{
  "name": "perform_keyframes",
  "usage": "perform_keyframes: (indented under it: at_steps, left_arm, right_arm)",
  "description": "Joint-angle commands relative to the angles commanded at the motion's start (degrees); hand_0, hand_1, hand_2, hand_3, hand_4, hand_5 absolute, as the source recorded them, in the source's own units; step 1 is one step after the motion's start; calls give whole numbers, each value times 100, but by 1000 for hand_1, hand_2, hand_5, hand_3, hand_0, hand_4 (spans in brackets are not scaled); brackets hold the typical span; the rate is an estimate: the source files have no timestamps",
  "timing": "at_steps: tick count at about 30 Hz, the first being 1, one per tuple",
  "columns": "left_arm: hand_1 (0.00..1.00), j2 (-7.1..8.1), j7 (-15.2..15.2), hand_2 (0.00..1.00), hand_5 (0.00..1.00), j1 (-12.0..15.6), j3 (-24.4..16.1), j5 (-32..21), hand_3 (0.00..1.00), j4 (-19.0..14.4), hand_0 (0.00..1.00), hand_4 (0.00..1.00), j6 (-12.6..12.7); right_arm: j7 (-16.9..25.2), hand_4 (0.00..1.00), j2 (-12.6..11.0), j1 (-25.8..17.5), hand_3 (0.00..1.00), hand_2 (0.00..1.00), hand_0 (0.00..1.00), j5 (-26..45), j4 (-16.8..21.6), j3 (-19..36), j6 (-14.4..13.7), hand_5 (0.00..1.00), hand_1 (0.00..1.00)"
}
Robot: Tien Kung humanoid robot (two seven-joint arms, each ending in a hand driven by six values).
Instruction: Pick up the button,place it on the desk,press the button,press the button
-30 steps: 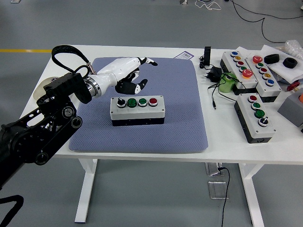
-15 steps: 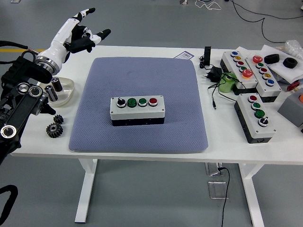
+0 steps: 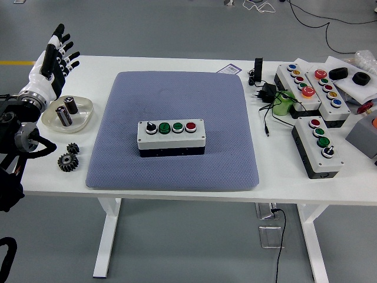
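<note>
White counter [image 3: 177, 188] on grey floor, blue mat [image 3: 177, 88], one button box [image 3: 171, 137] centred on it, three more boxes [image 3: 318, 145] right, two gears [image 3: 69, 158], left hand [image 3: 52, 62] fingers spread, empty

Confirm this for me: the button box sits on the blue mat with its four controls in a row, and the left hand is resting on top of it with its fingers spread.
Not quite. The head view shows the button box on the blue mat with four controls in a row, but the left hand is not on it. The hand is raised at the table's far left edge, beyond the small dish, fingers spread and holding nothing.
</note>
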Motion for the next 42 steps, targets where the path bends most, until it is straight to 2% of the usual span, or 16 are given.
perform_keyframes:
  at_steps: [42]
  left_arm:
    - [914, 25, 7, 953, 998, 76, -130, 82, 971, -6, 890, 775, -67]
  right_arm:
    - [16, 226, -9, 11, 634, 564, 633, -96, 2, 110, -7, 244, 539]
